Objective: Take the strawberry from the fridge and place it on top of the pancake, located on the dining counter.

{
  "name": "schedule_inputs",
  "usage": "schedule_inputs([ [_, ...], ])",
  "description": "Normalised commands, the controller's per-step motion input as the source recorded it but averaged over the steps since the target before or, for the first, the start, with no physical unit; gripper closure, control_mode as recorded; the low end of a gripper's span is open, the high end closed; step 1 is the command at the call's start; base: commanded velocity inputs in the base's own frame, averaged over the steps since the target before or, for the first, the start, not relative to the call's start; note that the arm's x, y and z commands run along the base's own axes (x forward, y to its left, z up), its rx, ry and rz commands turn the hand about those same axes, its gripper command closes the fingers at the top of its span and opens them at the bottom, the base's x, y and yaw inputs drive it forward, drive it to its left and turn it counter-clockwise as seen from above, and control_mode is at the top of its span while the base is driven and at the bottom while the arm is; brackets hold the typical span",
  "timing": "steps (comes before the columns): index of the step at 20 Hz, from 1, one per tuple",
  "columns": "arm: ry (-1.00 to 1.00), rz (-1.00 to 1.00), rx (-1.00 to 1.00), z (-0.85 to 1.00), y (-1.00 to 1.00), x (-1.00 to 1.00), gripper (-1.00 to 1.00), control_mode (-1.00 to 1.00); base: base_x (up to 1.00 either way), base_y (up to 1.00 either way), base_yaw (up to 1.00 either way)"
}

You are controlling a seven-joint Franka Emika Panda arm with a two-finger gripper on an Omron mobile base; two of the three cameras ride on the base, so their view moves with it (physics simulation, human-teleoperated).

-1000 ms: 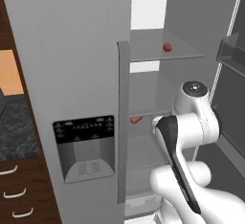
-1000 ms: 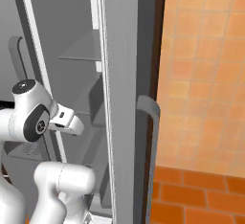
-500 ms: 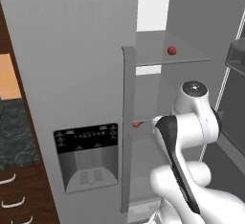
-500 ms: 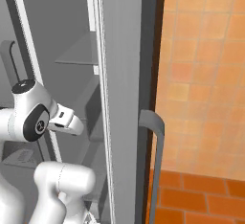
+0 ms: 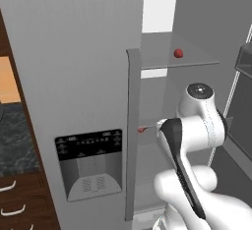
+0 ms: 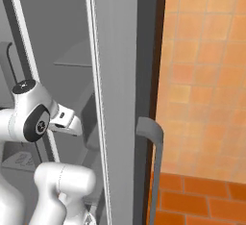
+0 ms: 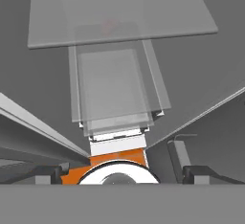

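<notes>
The grey fridge (image 5: 83, 67) stands with one door open, its grey shelves showing. A tiny dark-red strawberry (image 5: 178, 53) sits on the upper glass shelf (image 5: 197, 59). My arm reaches in below that shelf, the white hand (image 6: 65, 119) pointing into the compartment. In the hand view my gripper (image 7: 127, 174) is open and empty, its dark fingertips (image 7: 48, 173) far apart. A faint red blur of another red item shows through the shelf below. The pancake and the dining counter are out of view.
The closed door carries a long handle (image 5: 132, 126) and a black dispenser panel (image 5: 89, 148). The other small red item (image 5: 141, 129) lies at the lower shelf's edge. The open door's edge (image 6: 115, 99) and handle (image 6: 151, 142) stand right of my arm. Dark drawers (image 5: 15, 209) are at far left.
Both base views have shifted and the fridge looks larger and nearer, so the base has moved toward it. The arm's pose and the open gripper look unchanged.
</notes>
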Motion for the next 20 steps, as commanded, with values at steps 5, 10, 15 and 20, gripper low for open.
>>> schedule_inputs([
  [5,0.00,0.00,0.00,0.00,0.00,0.00,-1.00,1.00,0.09,0.00,0.00],
  [10,0.00,0.05,0.00,0.05,-0.02,0.08,-1.00,-1.00,0.00,0.00,0.00],
  [15,-0.17,0.12,0.03,0.35,0.05,0.31,-1.00,-1.00,0.00,0.00,0.00],
  [20,-0.10,-0.05,0.08,0.76,0.13,0.72,-1.00,-1.00,0.00,0.00,0.00],
])
